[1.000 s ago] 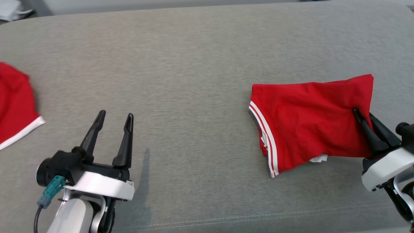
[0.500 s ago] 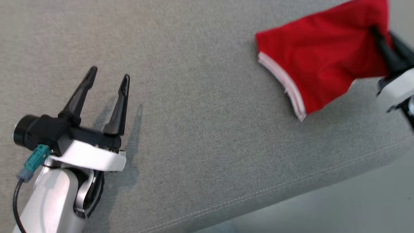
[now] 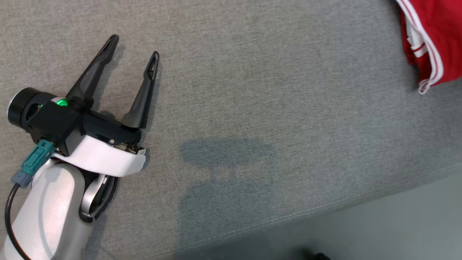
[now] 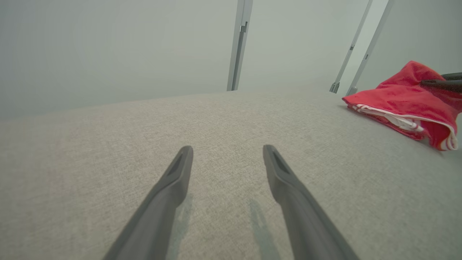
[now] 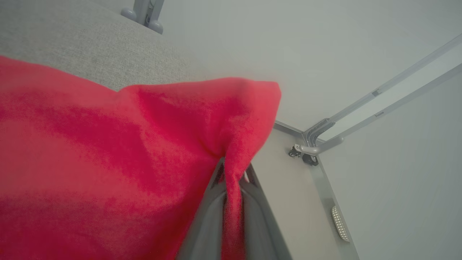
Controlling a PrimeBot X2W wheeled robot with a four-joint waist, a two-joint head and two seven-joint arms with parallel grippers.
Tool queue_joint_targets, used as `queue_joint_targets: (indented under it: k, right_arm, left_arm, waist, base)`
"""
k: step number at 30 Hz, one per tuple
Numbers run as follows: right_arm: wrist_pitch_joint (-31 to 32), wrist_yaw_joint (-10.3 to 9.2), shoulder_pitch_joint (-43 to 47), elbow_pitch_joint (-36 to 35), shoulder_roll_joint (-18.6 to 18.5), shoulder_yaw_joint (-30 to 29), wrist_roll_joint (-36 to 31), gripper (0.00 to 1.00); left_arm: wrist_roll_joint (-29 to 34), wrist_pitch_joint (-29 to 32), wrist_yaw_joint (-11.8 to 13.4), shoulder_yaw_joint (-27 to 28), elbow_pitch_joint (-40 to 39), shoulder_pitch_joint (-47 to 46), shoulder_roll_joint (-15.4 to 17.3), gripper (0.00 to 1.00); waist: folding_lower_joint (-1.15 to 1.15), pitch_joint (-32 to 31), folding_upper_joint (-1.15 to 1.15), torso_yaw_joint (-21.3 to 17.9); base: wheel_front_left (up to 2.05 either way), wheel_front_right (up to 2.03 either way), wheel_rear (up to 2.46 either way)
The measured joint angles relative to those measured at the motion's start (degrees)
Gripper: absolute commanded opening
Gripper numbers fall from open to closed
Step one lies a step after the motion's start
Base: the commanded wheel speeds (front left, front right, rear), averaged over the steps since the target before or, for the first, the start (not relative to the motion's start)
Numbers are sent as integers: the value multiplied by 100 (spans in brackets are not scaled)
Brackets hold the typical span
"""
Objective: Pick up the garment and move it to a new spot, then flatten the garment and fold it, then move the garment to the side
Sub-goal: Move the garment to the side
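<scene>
Pinching red garment (image 5: 108, 144) in right claw (image 5: 234, 166); left claw (image 3: 135, 46) spread open.
Garment with white-striped trim rests bunched near the right edge of the grey upholstered surface (image 3: 252, 72), one fold clamped between the right claw's fingers. Left claw sits over bare fabric, well apart from it. Grey metal frame legs (image 4: 238, 43) stand behind; pale floor (image 3: 397, 224) lies past the seam.

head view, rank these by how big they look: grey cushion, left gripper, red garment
1. grey cushion, by far.
2. left gripper, close to the camera, so it looks big.
3. red garment, cut off at the picture's corner; only the visible part counts.
</scene>
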Motion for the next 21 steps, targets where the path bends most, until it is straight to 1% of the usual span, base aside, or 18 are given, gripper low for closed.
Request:
queue_joint_targets:
  k: [4, 6, 8, 9, 12, 16, 19, 21]
  right_arm:
    - [-107, 1, -5, 463, 300, -430, -422, 100]
    - [-115, 1, 3, 515, 485, -631, -538, 100]
    - [-160, 1, 42, 403, 606, -843, -600, 100]
    - [-159, 1, 104, 167, 641, -901, -609, 100]
    - [-172, 0, 450, -920, 823, -1123, -632, 100]
    - [-187, 0, 1316, -2375, 1279, -1239, -506, 100]
    - [-209, 0, 2041, -3300, 1633, -1262, -378, 100]
    - [-209, 0, 2454, -3795, 1798, -1271, -281, 100]
  left_arm:
    - [0, -3, -5, -19, -21, -96, -3, 100]
    - [-1, -26, -5, -26, 9, -96, -9, 100]
    - [-2, -49, -4, -25, 79, -91, -5, 100]
    - [-4, -59, -4, -24, 126, -81, -4, 100]
    - [-14, -104, 23, -5, 219, -47, -9, 100]
    - [-65, -163, 113, 100, 374, 151, 0, 100]
    - [-96, -267, 218, 185, 456, 400, 1, 100]
    - [-151, -318, 258, 236, 516, 537, 2, 100]
  waist:
    - [0, 93, 0, 132]
    - [0, 50, 0, 146]
    - [0, -34, 0, 146]
    - [0, -83, 0, 146]
    - [0, -261, 0, 158]
    - [0, -560, 0, 219]
    - [0, -807, 0, 311]
    - [0, -971, 0, 398]
  base:
    - [0, 0, 0]
    - [0, 0, 0]
    - [0, 0, 0]
    - [0, 0, 0]
    - [0, 0, 0]
    - [0, 0, 0]
    - [0, 0, 0]
    - [0, 0, 0]
